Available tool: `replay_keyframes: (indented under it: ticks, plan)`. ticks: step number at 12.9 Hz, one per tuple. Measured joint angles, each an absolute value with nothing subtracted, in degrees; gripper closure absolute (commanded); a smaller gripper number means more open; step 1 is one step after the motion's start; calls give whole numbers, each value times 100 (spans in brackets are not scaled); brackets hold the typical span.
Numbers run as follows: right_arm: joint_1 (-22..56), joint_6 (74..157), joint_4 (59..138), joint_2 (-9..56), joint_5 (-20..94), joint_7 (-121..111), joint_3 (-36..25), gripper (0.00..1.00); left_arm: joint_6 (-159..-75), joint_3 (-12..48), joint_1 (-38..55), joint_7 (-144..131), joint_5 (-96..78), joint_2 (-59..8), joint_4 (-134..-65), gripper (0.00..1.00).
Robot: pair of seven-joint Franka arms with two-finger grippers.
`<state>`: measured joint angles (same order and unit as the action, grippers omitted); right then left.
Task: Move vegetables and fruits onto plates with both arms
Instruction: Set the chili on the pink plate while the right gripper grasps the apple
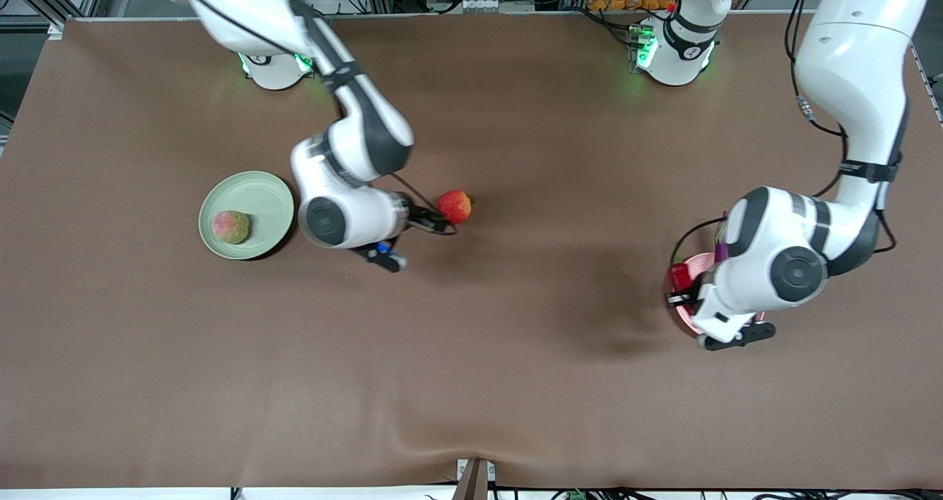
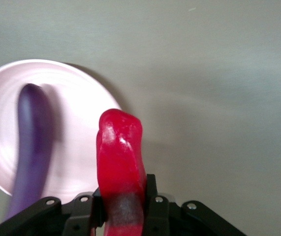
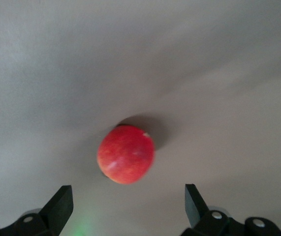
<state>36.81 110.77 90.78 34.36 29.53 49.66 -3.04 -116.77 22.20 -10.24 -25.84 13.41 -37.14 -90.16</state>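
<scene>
Red chili pepper [image 2: 121, 162] is clamped in the left gripper [image 2: 123, 206] jaws, above the pink plate [image 2: 78, 123] edge; eggplant [image 2: 32, 147] lies on that plate. Red apple [image 3: 126, 154] sits on the bare surface [image 1: 516, 353], right gripper [image 3: 125, 206] jaws wide beside it. Yellow-green fruit [image 1: 230, 227] rests on the green plate [image 1: 258, 191], fully in view beside the right arm [image 1: 346, 191].

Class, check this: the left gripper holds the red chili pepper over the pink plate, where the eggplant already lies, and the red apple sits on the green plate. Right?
Not quite. The front view shows the red apple on the bare table, beside the open right gripper; the green plate holds the yellow-green fruit. The rest stands.
</scene>
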Motion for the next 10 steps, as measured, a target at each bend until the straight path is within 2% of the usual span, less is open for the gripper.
replay_keyframes:
  ticks: [2,3,4,6,9,10]
  plan:
    - [3992,11441,9097,3678,2953,5187,-312,0,-11682,2210,-1273,-2201,1363,-3751,-9123,90]
    - [4037,11504,9106,3766,2953,5218,-322,0,-11690,2206,-1352,-2110,1438,-3782,-9149,74]
    - [4037,11535,9118,3822,2953,5219,-338,0,-11704,2203,-1411,-2082,1517,-3819,-9163,58]
    - [4035,11656,9167,3851,2953,5219,-366,0,-11741,2204,-1451,-2048,1576,-3898,-9162,3]
    - [4171,11749,9259,3886,2953,5219,-352,1,-11837,2216,-1430,-2046,1579,-3953,-9155,0]
    - [4226,11782,9271,3916,2953,5219,-351,24,-11849,2215,-1432,-2046,1584,-3947,-9136,0]
